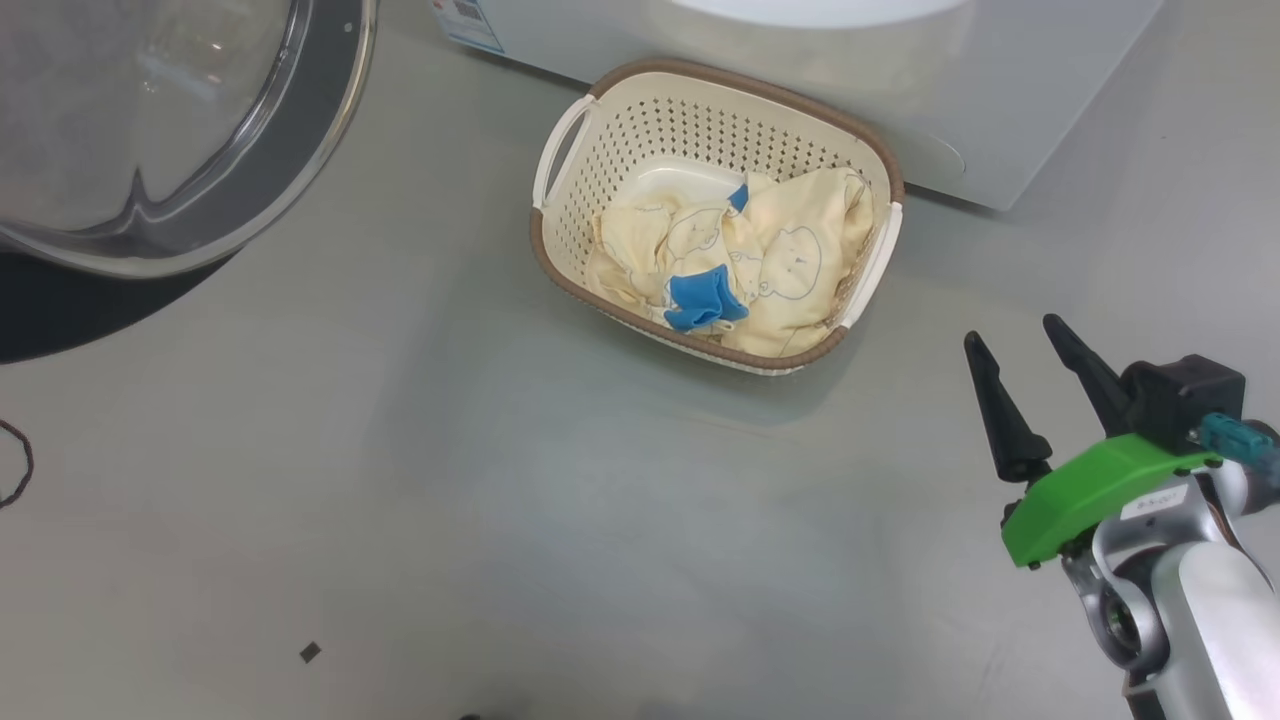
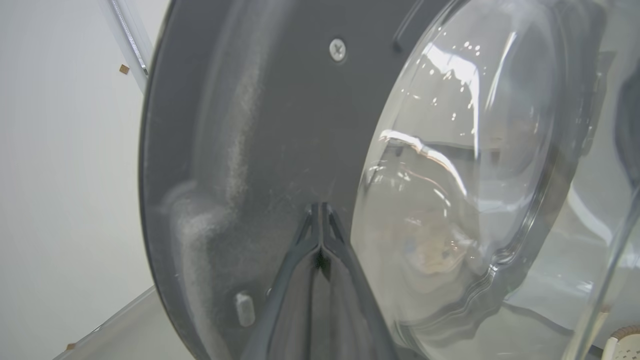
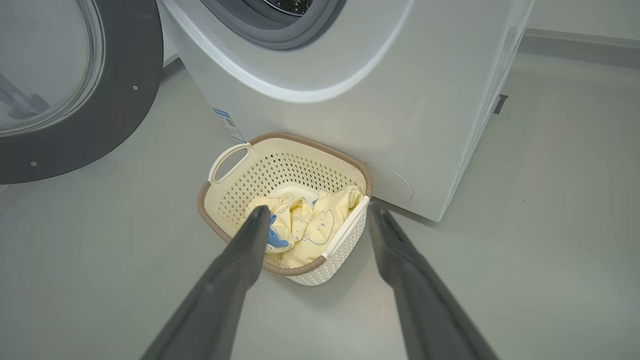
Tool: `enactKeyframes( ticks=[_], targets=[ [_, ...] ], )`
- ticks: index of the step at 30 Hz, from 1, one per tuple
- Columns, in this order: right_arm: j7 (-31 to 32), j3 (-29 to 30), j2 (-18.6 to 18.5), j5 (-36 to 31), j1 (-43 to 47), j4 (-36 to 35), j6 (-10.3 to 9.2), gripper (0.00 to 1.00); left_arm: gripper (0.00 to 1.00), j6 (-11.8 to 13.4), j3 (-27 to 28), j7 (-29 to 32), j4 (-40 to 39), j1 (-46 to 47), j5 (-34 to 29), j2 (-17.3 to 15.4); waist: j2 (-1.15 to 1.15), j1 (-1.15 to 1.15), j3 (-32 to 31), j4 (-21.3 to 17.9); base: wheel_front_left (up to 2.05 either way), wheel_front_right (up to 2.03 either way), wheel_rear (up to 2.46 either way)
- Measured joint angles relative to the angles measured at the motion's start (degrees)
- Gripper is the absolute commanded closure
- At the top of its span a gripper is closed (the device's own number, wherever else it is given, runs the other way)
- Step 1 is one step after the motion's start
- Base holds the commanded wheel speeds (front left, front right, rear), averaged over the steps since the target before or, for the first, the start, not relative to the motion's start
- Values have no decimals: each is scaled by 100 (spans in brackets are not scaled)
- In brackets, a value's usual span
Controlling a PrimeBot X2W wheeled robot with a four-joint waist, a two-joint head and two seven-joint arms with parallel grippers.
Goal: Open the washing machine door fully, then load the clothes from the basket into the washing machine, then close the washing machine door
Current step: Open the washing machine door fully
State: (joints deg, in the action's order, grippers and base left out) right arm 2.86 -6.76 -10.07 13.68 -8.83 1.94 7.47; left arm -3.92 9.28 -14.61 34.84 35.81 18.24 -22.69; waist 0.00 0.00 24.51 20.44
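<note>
Head view floor: you get a plain glossy grey floor (image 1: 400, 500) over most of the frame, with a small dark scrap (image 1: 310, 652) at lower left and a dark cord loop (image 1: 15, 462) at the left edge.
Room: pale wall (image 2: 50, 150) on the left of the left wrist view, meeting the floor at lower left.
Washing machine (image 1: 900, 90): white body along the top of the head view, blue label sticker (image 1: 470, 22) at its lower corner. In the right wrist view, grey seal (image 3: 260, 25) and steel drum (image 3: 292, 4) are at the top edge.
Washing machine door (image 1: 330, 120): stands open at upper left, black rim around a clear bowl.
Basket (image 1: 640, 130): on the floor at upper centre, back rim just beside the machine front.
Clothes (image 1: 780, 260): crumpled inside the basket, blue patch toward the near side.
Right arm: lower right of the head view, silver forearm, green cover, fingers pointing up the frame.
Right gripper (image 1: 1011, 331): fingers spread wide, nothing between them, apart from the basket.
Left gripper (image 2: 317, 205): fingers pressed together, holding nothing, tips at the door's dark inner rim just left of the bowl. You can't confirm contact.
</note>
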Motion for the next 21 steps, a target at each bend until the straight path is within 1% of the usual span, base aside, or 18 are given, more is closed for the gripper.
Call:
enactKeyframes(
  ticks=[10,21],
  targets=[
    [121,52,-59,-54,-116,-183,0,0,100,-8,205,-1,375,308,-11,-79,0,0,237,6,0,0,0],
    [116,77,-55,-57,-116,-140,0,0,100,-58,271,-1,365,300,-130,-47,0,0,208,20,0,0,0]
  ],
)
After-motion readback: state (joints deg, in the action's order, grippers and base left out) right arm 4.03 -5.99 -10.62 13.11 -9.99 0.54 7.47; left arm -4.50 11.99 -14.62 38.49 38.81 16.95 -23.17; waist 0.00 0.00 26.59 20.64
